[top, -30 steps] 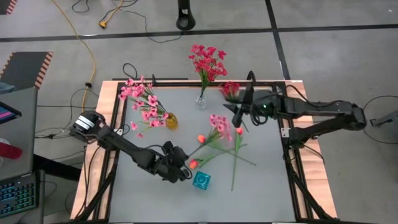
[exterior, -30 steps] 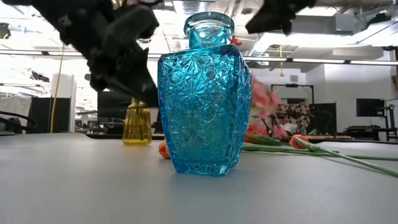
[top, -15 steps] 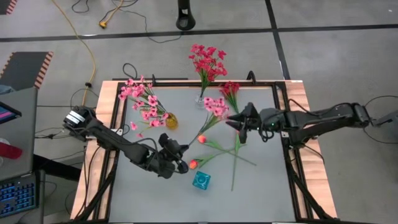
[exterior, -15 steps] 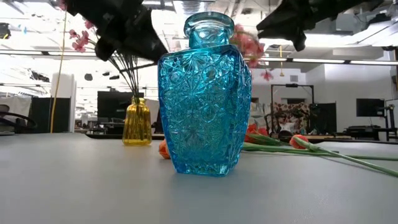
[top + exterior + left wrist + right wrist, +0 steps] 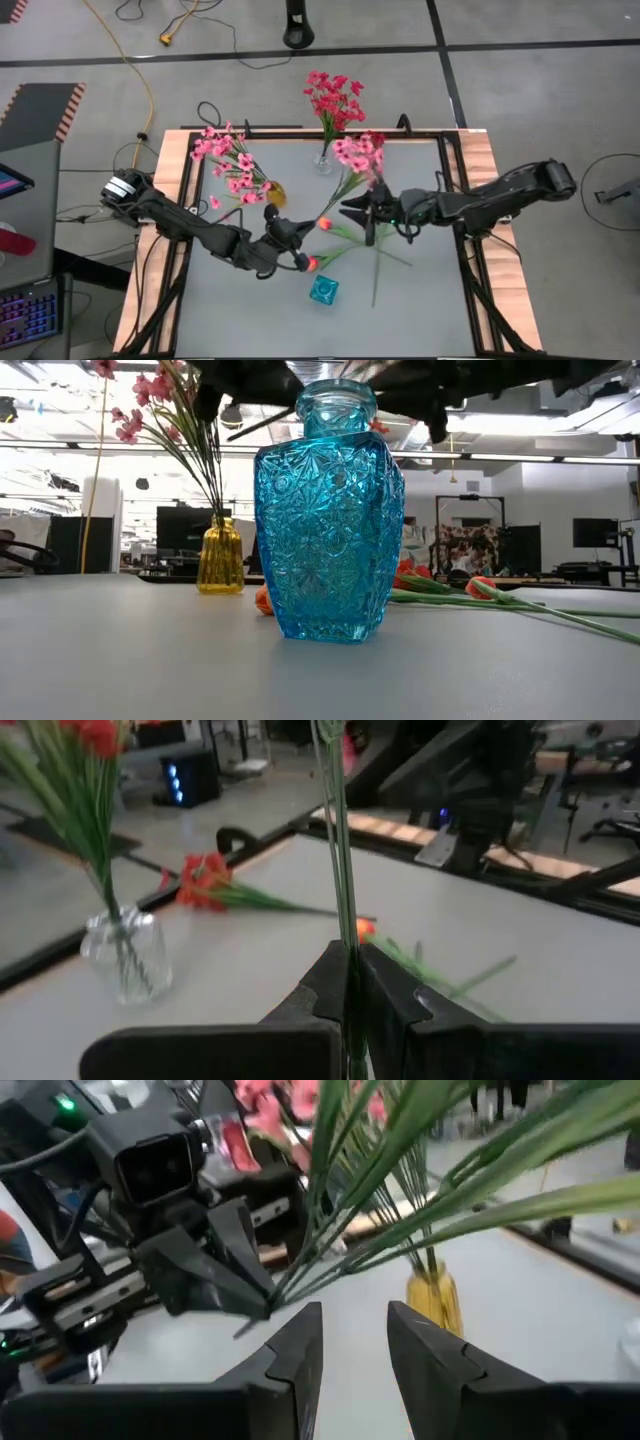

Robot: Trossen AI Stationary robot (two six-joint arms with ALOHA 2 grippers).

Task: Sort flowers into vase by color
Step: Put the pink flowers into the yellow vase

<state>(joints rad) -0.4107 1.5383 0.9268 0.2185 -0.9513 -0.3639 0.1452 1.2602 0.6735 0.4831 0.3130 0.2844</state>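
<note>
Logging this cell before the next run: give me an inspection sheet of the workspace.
Surface: grey table, wood edges.
Job's things: pink flowers in yellow vase; red flowers in clear vase; blue vase empty; orange tulips lying loose.
Clutter: nothing seen.
Hands: left hand shut on pink spray stems; right hand open beside it.
Cables: yellow cord on floor.
Surroundings: desk with keyboard.

Bright even light, wrist views blurred

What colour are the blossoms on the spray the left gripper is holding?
Pink blossoms, clearest in the high view; left gripper clamps the stems.
</note>
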